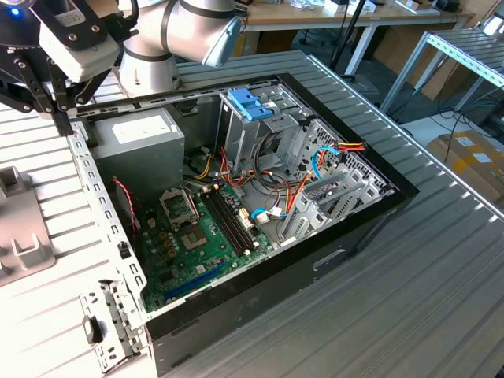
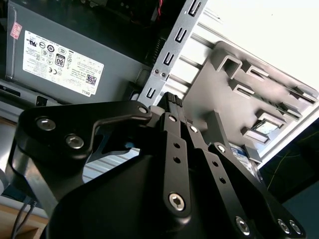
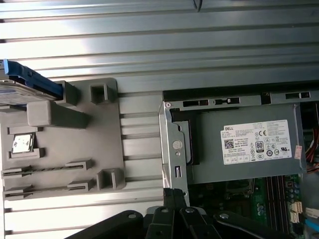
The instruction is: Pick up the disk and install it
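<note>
Currently hand (image 3: 174, 193) clenched, empty (at case edge (image 3: 169, 149)); disk (image 3: 30, 79) on fixture (image 3: 60, 144), apart.

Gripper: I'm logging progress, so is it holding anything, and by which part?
Nothing is held; the gripper is empty, and the disk lies on the grey holder.

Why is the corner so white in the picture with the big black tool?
In the second wrist view, light glares off the table until its ribs wash out white, while the close-up tool looks dark. In the first wrist view the table carries bright glare stripes; on the exterior view's left it looks pale and washed out.
</note>
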### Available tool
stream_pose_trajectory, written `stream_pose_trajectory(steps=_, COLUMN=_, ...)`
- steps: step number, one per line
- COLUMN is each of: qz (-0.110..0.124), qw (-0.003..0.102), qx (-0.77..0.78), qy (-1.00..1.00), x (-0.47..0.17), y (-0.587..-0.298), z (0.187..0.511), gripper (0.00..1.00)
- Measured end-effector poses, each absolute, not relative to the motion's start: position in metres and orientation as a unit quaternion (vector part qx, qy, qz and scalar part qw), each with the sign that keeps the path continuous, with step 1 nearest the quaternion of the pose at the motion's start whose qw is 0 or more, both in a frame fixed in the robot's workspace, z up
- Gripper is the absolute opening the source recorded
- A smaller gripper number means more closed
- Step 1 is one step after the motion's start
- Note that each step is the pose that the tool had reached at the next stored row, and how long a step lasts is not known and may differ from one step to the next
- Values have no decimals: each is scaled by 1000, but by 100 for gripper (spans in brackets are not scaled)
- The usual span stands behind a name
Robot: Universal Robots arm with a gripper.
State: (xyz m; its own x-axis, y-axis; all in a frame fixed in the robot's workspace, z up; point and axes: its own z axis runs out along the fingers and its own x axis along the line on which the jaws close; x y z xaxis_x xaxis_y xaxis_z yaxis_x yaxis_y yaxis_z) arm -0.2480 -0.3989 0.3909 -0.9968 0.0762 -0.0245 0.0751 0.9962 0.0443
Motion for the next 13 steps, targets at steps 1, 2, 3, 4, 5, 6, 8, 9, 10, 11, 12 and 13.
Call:
stream_pose_trajectory(steps=1, qz=22, qw=13, qx=38, qy=999, x=-250, y=-399, z=391, gripper=11)
stream_pose_trajectory(steps=2, qz=22, qw=13, qx=38, qy=999, x=-251, y=-399, z=391, gripper=11)
stream_pose_trajectory(steps=3, qz=22, qw=13, qx=38, qy=999, x=-252, y=-399, z=391, gripper=11)
stream_pose_trajectory(steps=4, qz=22, qw=13, qx=38, qy=999, x=-253, y=-399, z=391, gripper=11)
stream_pose_trajectory(steps=5, qz=22, qw=13, qx=38, qy=999, x=-253, y=-399, z=391, gripper=11)
stream_pose_trajectory(steps=6, qz=22, qw=13, qx=38, qy=999, x=-254, y=-399, z=391, gripper=11)
stream_pose_trajectory(steps=8, qz=22, qw=13, qx=38, qy=999, x=-256, y=-399, z=391, gripper=11)
stream_pose_trajectory(steps=9, qz=22, qw=13, qx=38, qy=999, x=-256, y=-399, z=391, gripper=11)
stream_pose_trajectory(steps=10, qz=22, qw=13, qx=38, qy=999, x=-257, y=-399, z=391, gripper=11)
stream_pose_trajectory(steps=11, qz=22, qw=13, qx=38, qy=999, x=-257, y=-399, z=391, gripper=11)
stream_pose_trajectory(steps=12, qz=22, qw=13, qx=38, qy=999, x=-258, y=-399, z=391, gripper=11)
stream_pose_trajectory(steps=13, qz=22, qw=13, qx=38, qy=999, x=-258, y=-399, z=391, gripper=11)
